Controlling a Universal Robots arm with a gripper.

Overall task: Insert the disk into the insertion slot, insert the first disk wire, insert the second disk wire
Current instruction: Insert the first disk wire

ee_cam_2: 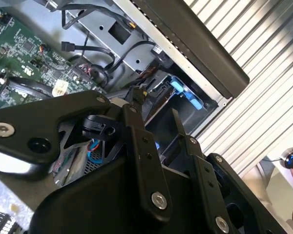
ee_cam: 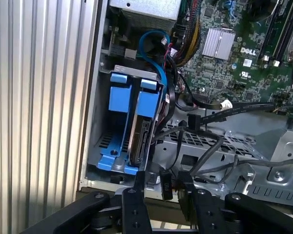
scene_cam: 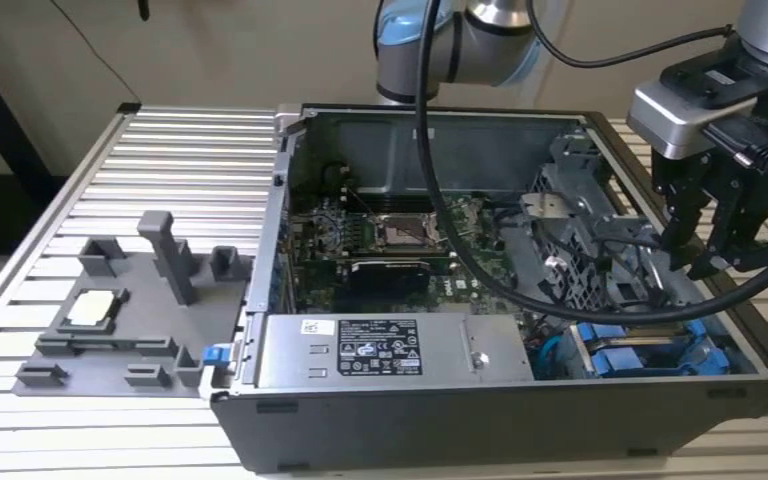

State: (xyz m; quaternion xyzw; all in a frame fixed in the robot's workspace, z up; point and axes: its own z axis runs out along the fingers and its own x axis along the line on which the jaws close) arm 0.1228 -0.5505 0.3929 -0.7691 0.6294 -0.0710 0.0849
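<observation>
— How far is the job getting along?

— The first step is looking done. In the first wrist view the disk point(ee_cam: 138, 139) is sitting on edge inside the insertion slot point(ee_cam: 112, 163). Its blue carrier bracket is lining up with the blue rails in the corner of the case.

— And the two wires?

— I am judging both as not yet in. A black cable with an angled connector point(ee_cam: 193, 119) is lying loose across the grey drive cage point(ee_cam: 224, 141), apart from the disk. The disk's exposed end is showing no plug that I can make out. A blue cable point(ee_cam: 158, 53) is looping down just beside the disk, but I cannot tell whether it is reaching the disk.

— Where is the tool hanging?

— In the exterior view the gripper point(scene_cam: 711, 255) is hovering over the drive cage, on the exterior view's right. That is above the case wall and near the slot, well apart from the power-supply box point(scene_cam: 398, 350).

— Is it carrying anything?

— Its fingers point(ee_cam: 139, 195) are standing apart. In the first wrist view a small black piece point(ee_cam: 165, 184) is showing in the gap between them, and I cannot tell what it is. Neither finger is pressing on it, so I am reading the gripper as holding nothing.
</observation>
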